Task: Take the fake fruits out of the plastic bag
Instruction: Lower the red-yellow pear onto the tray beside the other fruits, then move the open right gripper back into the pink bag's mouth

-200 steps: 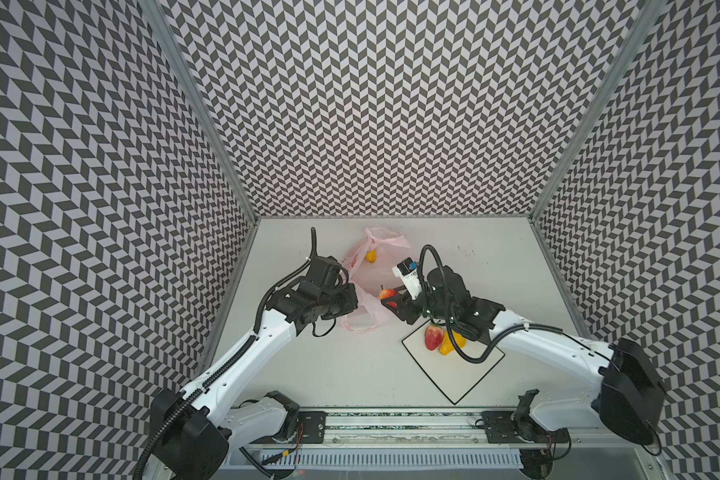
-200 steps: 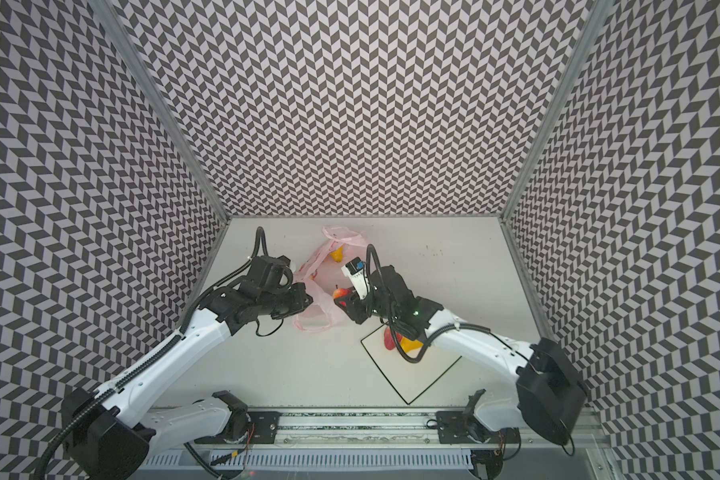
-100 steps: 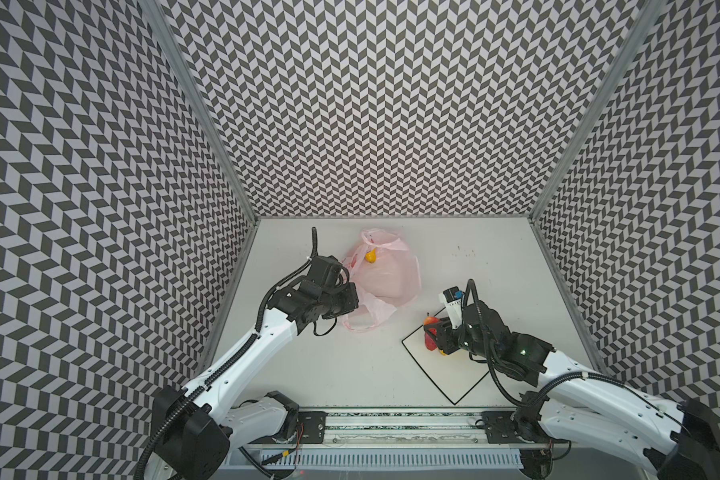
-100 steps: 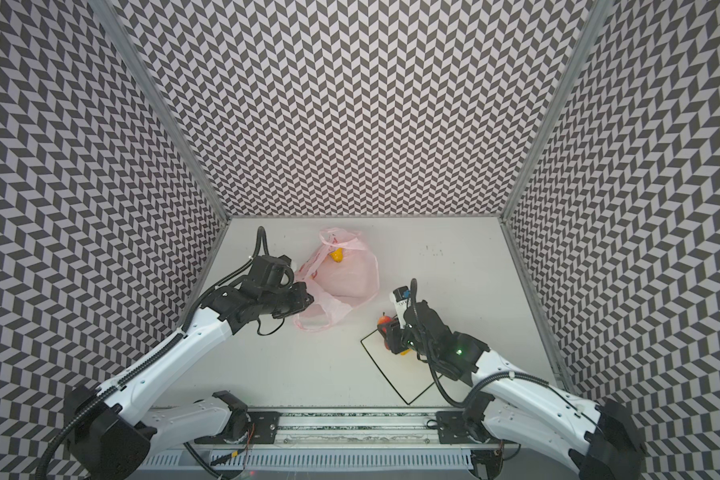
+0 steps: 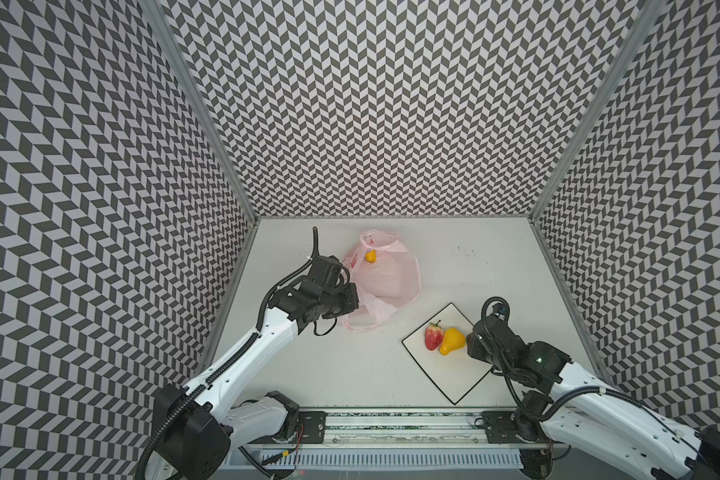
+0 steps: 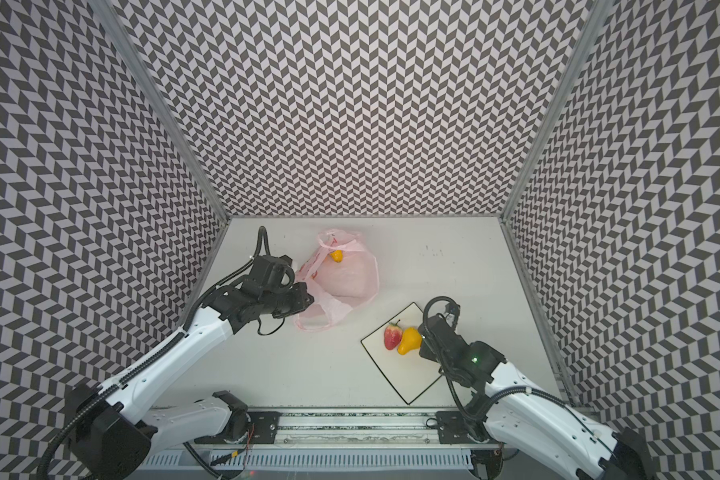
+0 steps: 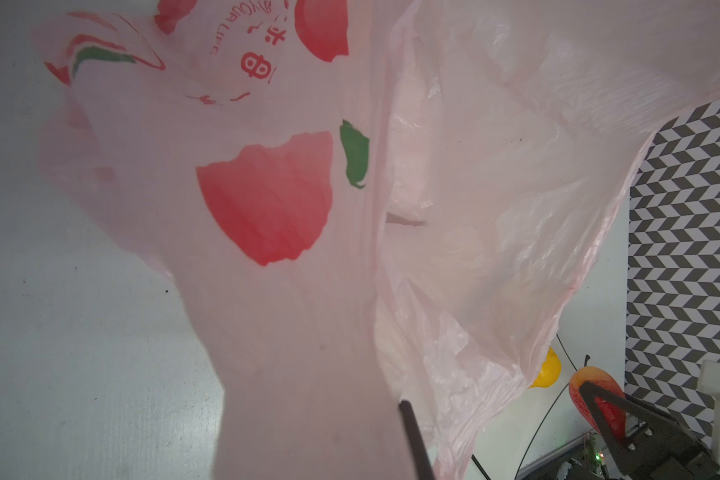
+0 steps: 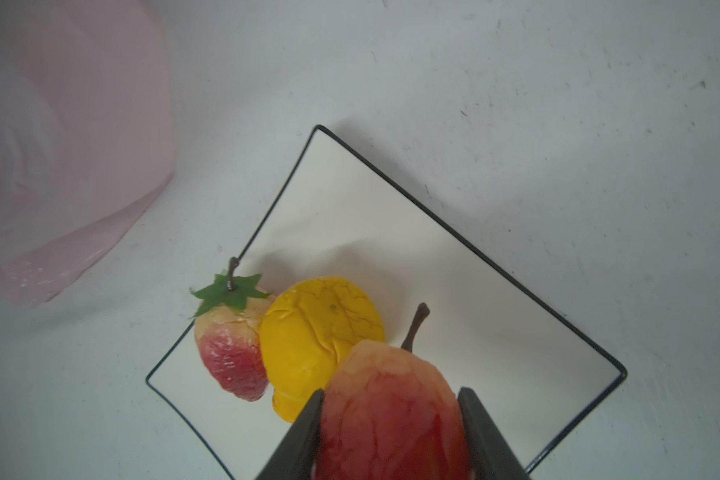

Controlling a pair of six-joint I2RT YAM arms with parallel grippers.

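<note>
White board [image 8: 433, 257] lies beneath right claw [image 8: 391, 392] clamping a red fruit [image 8: 387, 428].

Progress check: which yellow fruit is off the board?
The far yellow fruit, at the bag; the near yellow fruit lies on the board beside the strawberry.

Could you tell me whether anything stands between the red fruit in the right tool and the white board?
Nothing visible does: the right tool holds the red fruit over bare board, the strawberry and yellow fruit close beside.
</note>
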